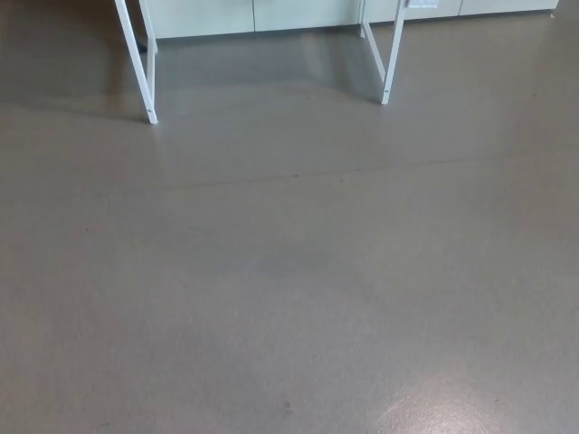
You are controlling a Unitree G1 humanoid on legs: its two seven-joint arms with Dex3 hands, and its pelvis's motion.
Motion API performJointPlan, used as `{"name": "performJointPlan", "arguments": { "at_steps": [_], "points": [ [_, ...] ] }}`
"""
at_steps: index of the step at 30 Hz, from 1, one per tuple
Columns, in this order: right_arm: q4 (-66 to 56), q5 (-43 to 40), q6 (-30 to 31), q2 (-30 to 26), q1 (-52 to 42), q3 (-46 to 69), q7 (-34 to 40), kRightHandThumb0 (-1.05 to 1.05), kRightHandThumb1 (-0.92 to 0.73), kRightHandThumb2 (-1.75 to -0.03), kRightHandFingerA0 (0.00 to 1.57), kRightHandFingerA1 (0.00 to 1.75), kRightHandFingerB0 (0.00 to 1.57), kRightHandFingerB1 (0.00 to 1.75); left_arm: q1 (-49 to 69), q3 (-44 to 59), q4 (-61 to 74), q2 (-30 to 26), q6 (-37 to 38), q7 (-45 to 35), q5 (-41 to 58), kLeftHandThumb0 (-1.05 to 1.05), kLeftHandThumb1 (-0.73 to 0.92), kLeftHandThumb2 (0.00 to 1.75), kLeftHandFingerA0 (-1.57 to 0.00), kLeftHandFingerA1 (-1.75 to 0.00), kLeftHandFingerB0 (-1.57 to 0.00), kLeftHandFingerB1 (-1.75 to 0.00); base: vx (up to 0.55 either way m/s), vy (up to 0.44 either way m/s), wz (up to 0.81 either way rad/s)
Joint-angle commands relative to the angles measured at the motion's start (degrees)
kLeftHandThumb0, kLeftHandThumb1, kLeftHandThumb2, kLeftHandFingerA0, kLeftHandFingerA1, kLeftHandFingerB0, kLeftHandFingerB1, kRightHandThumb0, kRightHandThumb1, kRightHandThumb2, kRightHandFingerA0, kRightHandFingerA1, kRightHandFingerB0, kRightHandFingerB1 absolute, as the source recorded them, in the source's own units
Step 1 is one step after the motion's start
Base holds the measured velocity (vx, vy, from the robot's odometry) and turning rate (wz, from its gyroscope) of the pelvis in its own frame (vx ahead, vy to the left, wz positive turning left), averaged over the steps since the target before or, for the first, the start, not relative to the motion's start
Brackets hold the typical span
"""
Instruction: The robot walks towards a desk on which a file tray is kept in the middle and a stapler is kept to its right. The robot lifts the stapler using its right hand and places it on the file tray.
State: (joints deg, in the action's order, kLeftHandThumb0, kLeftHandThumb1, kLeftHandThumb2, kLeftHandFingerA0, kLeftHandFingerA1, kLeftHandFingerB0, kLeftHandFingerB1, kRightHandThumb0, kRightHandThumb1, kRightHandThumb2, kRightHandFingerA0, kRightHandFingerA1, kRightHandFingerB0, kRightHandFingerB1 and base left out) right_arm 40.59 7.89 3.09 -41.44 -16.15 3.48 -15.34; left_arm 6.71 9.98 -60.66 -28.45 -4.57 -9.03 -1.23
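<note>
Nearly the whole head view is taken up by the floor (pixel 289 271), a smooth, grey-brown, slightly glossy surface running from its near edge up to its far edge. Along that far edge stands a row of pale cabinets (pixel 253 14), only their lowest part showing, with thin upright joints between the fronts. In front of them is the desk (pixel 394 50), of which only the white metal underframe can be seen; its top lies above the upper border of the view. The left leg (pixel 137 68) is made of two thin bars, one slanted and one nearly upright, that meet at a foot on the floor towards the far left corner. The right leg (pixel 385 90) is built the same way and meets the floor right of the middle, a little farther back. A soft shadow (pixel 262 68) darkens the floor between the two legs. A faint thin seam (pixel 298 174) crosses the floor from side to side, just nearer than the feet. A pale patch of glare (pixel 452 411) lies by the near right corner. The stapler and the file tray cannot be seen, so where they lie cannot be told. Neither the left hand nor the right hand shows, so whether either is wide, narrow or holding anything cannot be told.
</note>
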Motion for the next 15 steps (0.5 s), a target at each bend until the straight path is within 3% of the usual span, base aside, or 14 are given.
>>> {"name": "performJointPlan", "arguments": {
  "at_steps": [1, 2, 3, 4, 5, 6, 7, 8, 9, 10, 11, 12, 14, 15],
  "points": [
    [0.06, -1.58, 0.38, -0.9, -0.19, 0.92, -4.1, -0.55, -0.43, -0.82, 0.01, 0.42, 0.0, 0.33, -0.07, 0.78, -0.03, -1.58, -0.86, -2.97, 1.29, -1.05, 0.68, 1.26, -0.36, -0.91, -0.11, -0.74, 0.0, 0.0, 0.0],
    [-0.27, -1.47, 0.75, -1.0, -0.36, 0.92, -4.31, -0.56, -0.59, -0.62, 0.04, 0.33, 0.07, 0.24, -0.09, 0.41, -0.03, -1.6, -0.79, -2.56, 0.8, -0.97, 0.88, 0.88, -0.3, -1.01, -0.08, -0.82, 0.0, 0.0, 0.0],
    [-0.27, -1.44, 0.75, -0.99, -0.36, 0.98, -4.39, -0.56, -0.59, -0.62, 0.04, 0.33, 0.07, 0.24, -0.1, 0.42, -0.03, -1.61, -0.79, -2.6, 0.8, -0.97, 0.88, 0.88, -0.3, -1.01, -0.08, -0.82, 0.0, 0.0, 0.0],
    [0.27, -2.79, 0.82, -0.62, -0.12, 1.92, -5.37, -0.61, -0.55, -0.7, 0.04, 0.33, 0.06, 0.26, -0.63, 0.58, -0.94, -1.43, -0.92, -1.96, 0.81, -1.05, 0.68, 1.26, -0.42, -0.95, -0.15, -0.77, 0.0, 0.0, 0.0],
    [-0.4, -2.59, 1.02, -0.71, -0.47, 1.94, -5.32, -0.61, -0.55, -0.7, 0.04, 0.33, 0.06, 0.26, -0.86, 0.6, -1.53, -1.41, -0.64, -1.89, 0.76, -1.05, 0.68, 1.26, -0.42, -0.95, -0.15, -0.77, 0.27, 0.132, 0.08],
    [-2.05, -1.94, 1.39, -0.87, -1.22, 1.95, -4.59, -0.56, -0.41, -0.81, 0.01, 0.42, 0.02, 0.34, -1.17, 0.99, -2.03, -1.37, -0.86, -2.14, 1.17, -1.05, 0.68, 1.25, -0.36, -0.91, -0.14, -0.75, 0.06, 0.003, 0.15],
    [-1.91, -1.65, 1.18, -0.87, -1.22, 1.8, -4.42, -0.56, -0.42, -0.81, 0.01, 0.43, 0.01, 0.33, -1.38, 1.16, -2.43, -1.36, -0.8, -2.2, 1.3, -1.05, 0.69, 1.25, -0.24, -0.85, -0.11, -0.71, -0.04, -0.037, -0.08],
    [-1.53, -1.49, 0.9, -0.73, -1.06, 1.79, -4.06, -0.54, -0.58, -0.6, 0.08, 0.38, 0.07, 0.26, -1.36, 1.08, -2.44, -1.43, -0.67, -2.4, 1.18, -1.05, 0.69, 1.25, -0.25, -0.85, -0.09, -0.71, -0.06, -0.044, 0.31],
    [-1.49, -1.32, 1.19, -0.78, -0.93, 1.57, -4.31, -0.52, -0.43, -0.82, 0.0, 0.43, 0.0, 0.33, -0.92, 0.27, -2.1, -1.5, 0.38, -1.49, 0.1, -0.7, 0.62, 1.32, -0.16, -0.78, 0.0, -0.69, -0.06, -0.038, 0.3],
    [-2.23, -1.57, 1.63, -0.87, -1.25, 1.75, -4.79, -0.51, -0.6, -0.6, 0.07, 0.36, 0.06, 0.23, -1.46, 0.87, -2.52, -1.51, -0.88, -2.24, 0.88, -1.05, 0.67, 1.26, -0.32, -0.89, -0.1, -0.76, -0.06, -0.034, -0.09],
    [-2.37, -1.57, 1.72, -0.86, -1.31, 1.81, -4.86, -0.51, -0.6, -0.6, 0.07, 0.36, 0.06, 0.23, -1.55, 0.94, -2.62, -1.51, -1.01, -2.33, 0.99, -1.05, 0.67, 1.26, -0.32, -0.89, -0.1, -0.76, 0.0, 0.0, 0.0],
    [-0.54, 0.03, 0.1, -0.64, -1.11, 0.81, -3.13, -0.62, -0.44, -0.81, 0.02, 0.43, 0.03, 0.31, -1.6, 1.21, -2.67, -1.74, -0.73, -2.81, 1.29, -1.05, 0.68, 1.26, -0.21, -0.84, -0.12, -0.72, 0.0, 0.0, 0.0],
    [2.29, 0.69, -1.37, -0.45, 0.14, 0.24, -2.53, -0.65, -0.44, -0.81, 0.03, 0.44, 0.05, 0.29, -1.51, 1.27, -2.32, -1.77, -0.92, -2.79, 1.27, -1.05, 0.67, 1.25, -0.21, -0.85, -0.13, -0.73, 0.0, 0.0, 0.0],
    [2.74, 0.8, -0.83, -0.58, 0.58, -0.14, -3.02, -0.67, -0.47, -0.83, 0.04, 0.41, 0.03, 0.24, -1.26, 0.56, -1.9, -1.91, -0.72, -2.34, 0.39, -1.05, 0.68, 1.26, -0.3, -0.89, -0.11, -0.71, -0.04, 0.096, -0.06]
  ]
}}
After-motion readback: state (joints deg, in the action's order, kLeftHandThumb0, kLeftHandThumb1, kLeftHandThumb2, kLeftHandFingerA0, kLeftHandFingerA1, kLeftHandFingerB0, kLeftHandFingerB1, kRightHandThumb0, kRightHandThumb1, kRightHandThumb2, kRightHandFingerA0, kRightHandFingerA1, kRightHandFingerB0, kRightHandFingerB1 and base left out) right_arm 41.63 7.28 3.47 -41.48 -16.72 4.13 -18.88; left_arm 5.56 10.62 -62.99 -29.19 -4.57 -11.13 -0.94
